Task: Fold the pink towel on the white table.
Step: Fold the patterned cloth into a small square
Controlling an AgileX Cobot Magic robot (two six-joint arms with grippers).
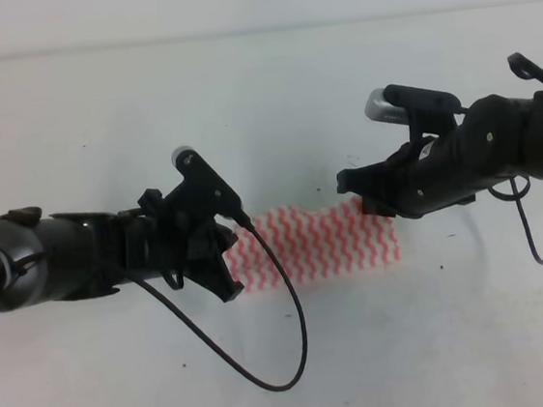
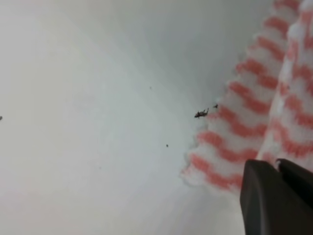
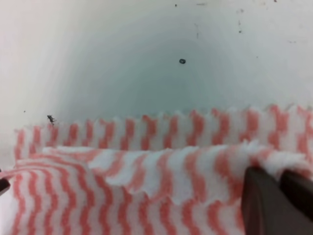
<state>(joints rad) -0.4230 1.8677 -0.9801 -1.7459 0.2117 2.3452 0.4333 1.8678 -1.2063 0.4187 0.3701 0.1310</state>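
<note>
Dark fingers (image 3: 274, 200) of the right gripper (image 1: 366, 194) sit pressed together on a raised edge of the pink towel (image 1: 324, 242). Both arms reach in from the sides, low over the white table (image 1: 260, 98). At the towel's other end, the left gripper (image 1: 227, 257) has its fingers (image 2: 274, 200) shut on the cloth. One layer lies over another.

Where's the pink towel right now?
In the high view, the pink towel lies mid-table on the white table, between the left gripper and right gripper.
</note>
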